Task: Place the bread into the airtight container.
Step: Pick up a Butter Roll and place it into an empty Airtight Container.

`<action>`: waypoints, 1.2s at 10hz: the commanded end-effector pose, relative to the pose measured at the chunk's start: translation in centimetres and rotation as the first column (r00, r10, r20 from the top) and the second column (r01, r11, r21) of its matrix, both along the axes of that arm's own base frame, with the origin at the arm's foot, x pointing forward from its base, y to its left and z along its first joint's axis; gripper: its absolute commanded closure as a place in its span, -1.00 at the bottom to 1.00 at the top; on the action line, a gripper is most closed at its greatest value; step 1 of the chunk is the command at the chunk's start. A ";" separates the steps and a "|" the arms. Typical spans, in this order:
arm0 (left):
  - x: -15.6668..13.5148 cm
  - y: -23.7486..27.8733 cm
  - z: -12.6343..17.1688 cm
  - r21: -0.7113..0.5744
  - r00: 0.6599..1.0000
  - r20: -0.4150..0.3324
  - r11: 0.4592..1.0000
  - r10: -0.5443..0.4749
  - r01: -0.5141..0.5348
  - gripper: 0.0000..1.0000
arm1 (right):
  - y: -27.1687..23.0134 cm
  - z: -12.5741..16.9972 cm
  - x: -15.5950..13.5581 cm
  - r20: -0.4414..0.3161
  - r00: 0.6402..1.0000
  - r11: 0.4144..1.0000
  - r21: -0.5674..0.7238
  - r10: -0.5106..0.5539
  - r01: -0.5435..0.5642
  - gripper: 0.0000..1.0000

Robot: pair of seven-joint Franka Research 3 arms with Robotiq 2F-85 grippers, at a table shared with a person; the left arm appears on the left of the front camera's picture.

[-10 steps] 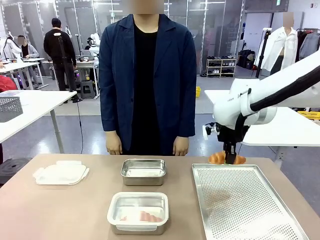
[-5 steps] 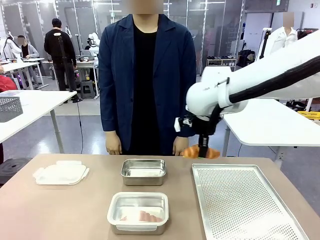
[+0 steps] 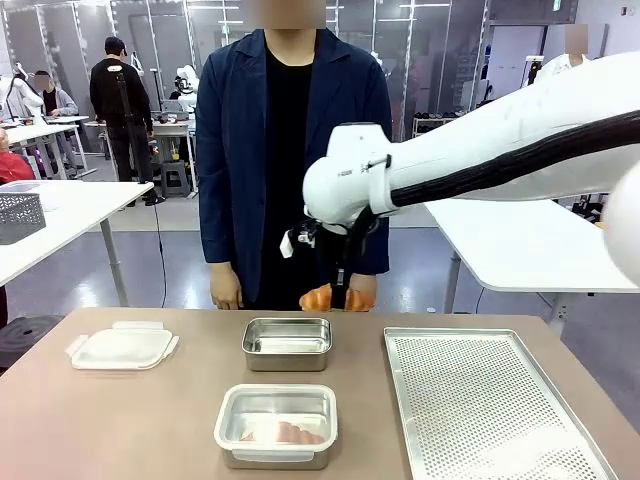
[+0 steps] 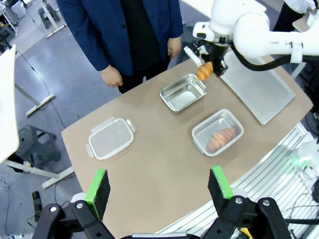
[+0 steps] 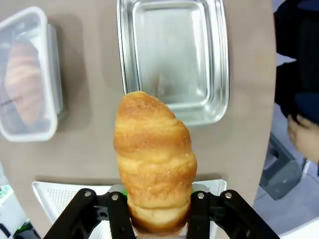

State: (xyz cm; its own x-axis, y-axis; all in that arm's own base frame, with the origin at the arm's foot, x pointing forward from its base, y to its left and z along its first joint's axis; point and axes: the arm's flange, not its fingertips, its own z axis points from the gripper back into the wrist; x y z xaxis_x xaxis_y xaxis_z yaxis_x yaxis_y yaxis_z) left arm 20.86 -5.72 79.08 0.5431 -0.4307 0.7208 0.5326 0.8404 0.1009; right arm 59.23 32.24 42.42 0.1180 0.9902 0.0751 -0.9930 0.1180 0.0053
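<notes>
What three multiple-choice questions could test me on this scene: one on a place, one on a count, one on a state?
1. Where on the table does the loose lid lie?
A. the robot's left side
B. the middle
C. the robot's right side

2. How many pieces of bread are in sight?
A. one
B. two
C. four

3. How is the right gripper?
A. open and empty
B. shut on bread
C. resting on the table

Answers:
1 A: the lid lies by itself at the left.
2 B: there is the held bread and a second bread in the near container.
3 B: its fingers clamp the held bread in the air.
</notes>
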 end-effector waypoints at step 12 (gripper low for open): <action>0.0 0.0 0.1 0.006 1.000 0.003 1.000 -0.006 0.006 -1.00 | 10.9 -6.6 2.1 -0.057 0.998 0.999 -0.033 0.011 -0.013 0.50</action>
